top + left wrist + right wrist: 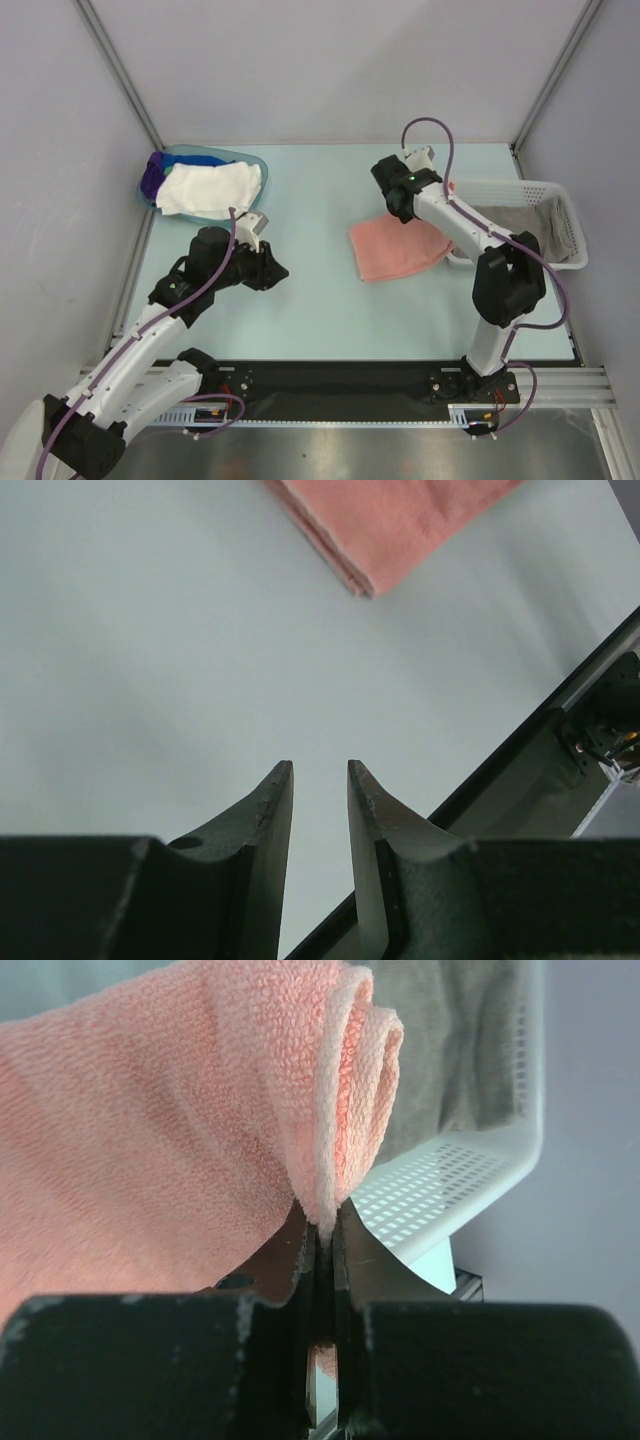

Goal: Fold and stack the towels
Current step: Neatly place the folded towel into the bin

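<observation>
The salmon towel (400, 250) lies on the counter (320, 300) just left of the white mesh basket (530, 184), its edge pinched by the right pincer (322, 1228). A grey towel (520, 225) lies inside the basket. Well left of the basket, the left pincer (320, 775) hangs spread, empty.

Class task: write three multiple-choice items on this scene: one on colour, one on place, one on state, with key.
1. The top towel in the blue tub is: A white; B grey; C pink.
2. The grey towel lies: A on the floor; B in the white mesh basket; C in the tub.
3. The right end effector is: A open and empty; B shut on the pink towel; C shut on the basket.
Key: A, white cloth lies uppermost; B, grey shows inside the mesh walls; B, a pink fold is pinched in it.
</observation>
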